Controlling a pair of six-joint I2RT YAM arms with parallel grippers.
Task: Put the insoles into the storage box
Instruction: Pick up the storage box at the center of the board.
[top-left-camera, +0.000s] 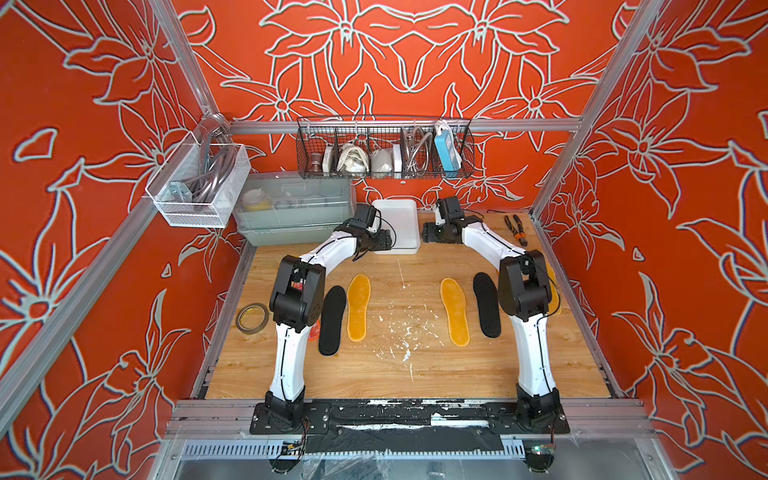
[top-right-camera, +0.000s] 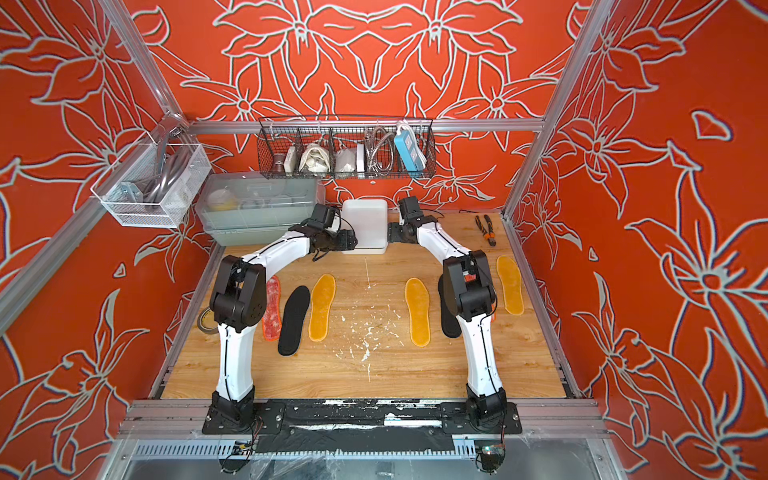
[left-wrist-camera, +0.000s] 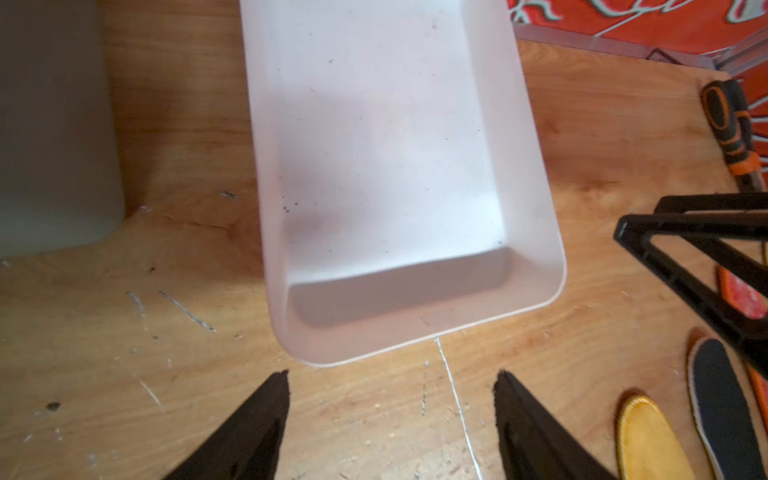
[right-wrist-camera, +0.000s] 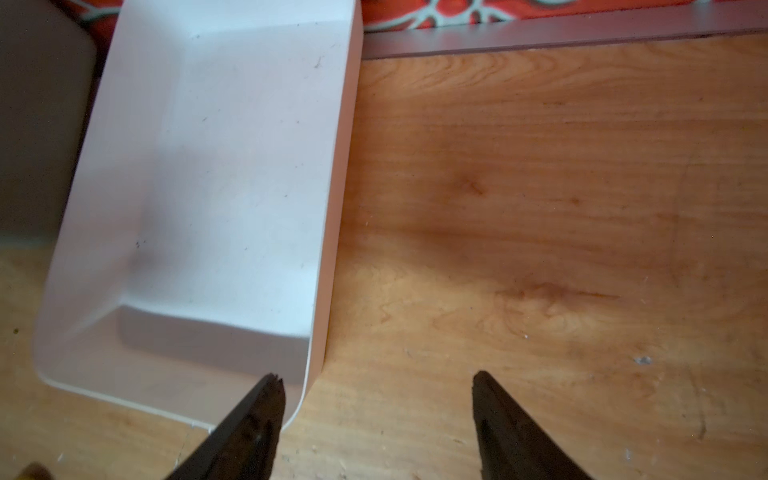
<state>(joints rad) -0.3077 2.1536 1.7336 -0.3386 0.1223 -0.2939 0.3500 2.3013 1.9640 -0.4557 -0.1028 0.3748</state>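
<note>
The white storage box (top-left-camera: 397, 224) (top-right-camera: 365, 224) stands empty at the back middle of the table. My left gripper (top-left-camera: 384, 240) (left-wrist-camera: 392, 376) hovers open just before its front left corner, with bare wood between the fingers. My right gripper (top-left-camera: 428, 232) (right-wrist-camera: 376, 376) is open at the front right corner, one finger over the rim. The insoles lie flat nearer the front: a black one (top-left-camera: 332, 320), a yellow one (top-left-camera: 358, 307), a second yellow (top-left-camera: 455, 311), a second black (top-left-camera: 487, 305). A red-white one (top-right-camera: 272, 307) and a third yellow (top-right-camera: 510, 284) lie beside the arms.
A grey-green container with a translucent lid (top-left-camera: 291, 212) stands left of the box. Pliers (top-left-camera: 515, 230) lie at the back right, a tape roll (top-left-camera: 252, 318) at the left edge. A wire basket (top-left-camera: 384, 149) hangs on the back rail, a mesh basket (top-left-camera: 199, 183) on the left.
</note>
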